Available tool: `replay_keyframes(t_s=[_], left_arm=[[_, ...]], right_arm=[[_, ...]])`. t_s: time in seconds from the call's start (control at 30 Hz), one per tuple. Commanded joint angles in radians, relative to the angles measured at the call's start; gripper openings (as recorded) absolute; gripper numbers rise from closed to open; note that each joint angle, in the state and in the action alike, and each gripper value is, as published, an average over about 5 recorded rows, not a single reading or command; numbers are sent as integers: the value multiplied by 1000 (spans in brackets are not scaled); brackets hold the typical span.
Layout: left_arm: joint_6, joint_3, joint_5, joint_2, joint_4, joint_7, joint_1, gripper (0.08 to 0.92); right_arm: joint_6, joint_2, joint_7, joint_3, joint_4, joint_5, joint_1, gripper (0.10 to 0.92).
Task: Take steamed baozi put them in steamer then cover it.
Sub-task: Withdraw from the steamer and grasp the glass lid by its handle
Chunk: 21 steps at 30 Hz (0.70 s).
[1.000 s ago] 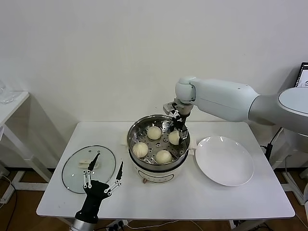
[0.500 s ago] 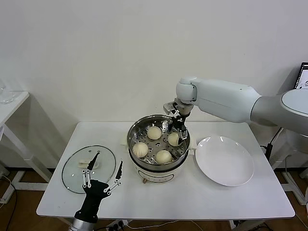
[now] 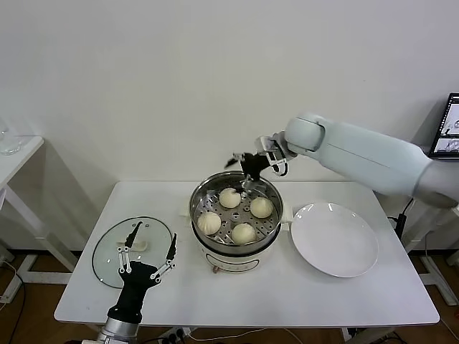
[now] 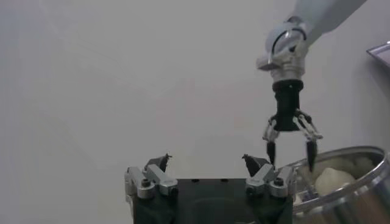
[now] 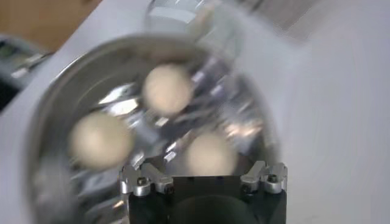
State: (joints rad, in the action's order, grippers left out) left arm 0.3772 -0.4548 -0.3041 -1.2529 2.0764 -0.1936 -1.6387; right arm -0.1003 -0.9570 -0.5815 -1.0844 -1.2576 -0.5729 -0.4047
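The steel steamer (image 3: 203, 196) on its white base stands mid-table. Four cream baozi lie on its tray: back (image 3: 229, 198), right (image 3: 261, 207), left (image 3: 209, 223), front (image 3: 244, 233). My right gripper (image 3: 247, 168) is open and empty, raised just above the steamer's back rim; it also shows in the left wrist view (image 4: 291, 148) with fingers spread. The right wrist view looks down on the steamer (image 5: 55, 109) and three baozi (image 5: 167, 88). My left gripper (image 3: 147, 256) is open and empty, over the near right edge of the glass lid (image 3: 107, 256).
An empty white plate (image 3: 335, 239) lies right of the steamer. The glass lid lies flat on the left of the white table (image 3: 323, 301). A second white table (image 3: 14, 154) stands at the far left. The wall is close behind.
My right gripper let go of the right-hand baozi in the steamer, then lifted up and back and turned its wrist. My left gripper crept a little toward the lid.
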Motion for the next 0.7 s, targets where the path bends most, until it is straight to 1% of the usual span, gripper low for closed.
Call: replay_keyframes(t_s=[0.03, 0.17, 0.27, 0.43, 0.57, 0.7], left_arm=[[-140, -9, -145, 12, -3, -137, 61, 823], [-215, -7, -212, 21, 10, -184, 72, 823], [-259, -12, -294, 34, -9, -202, 83, 823], [-258, -63, -438, 77, -124, -160, 96, 823], [-226, -119, -622, 114, -225, -111, 82, 823], [-222, -146, -726, 121, -304, -96, 85, 823]], right_arm=[[-145, 180, 968, 641, -191, 0, 567, 823], [-167, 173, 986, 938, -200, 38, 849, 823], [-187, 147, 985, 1136, -211, 81, 1047, 823], [-204, 71, 972, 1356, -253, 147, 1325, 823], [-226, -18, 944, 1504, -266, 178, 1489, 823], [-256, -81, 914, 1583, -273, 182, 1602, 823]])
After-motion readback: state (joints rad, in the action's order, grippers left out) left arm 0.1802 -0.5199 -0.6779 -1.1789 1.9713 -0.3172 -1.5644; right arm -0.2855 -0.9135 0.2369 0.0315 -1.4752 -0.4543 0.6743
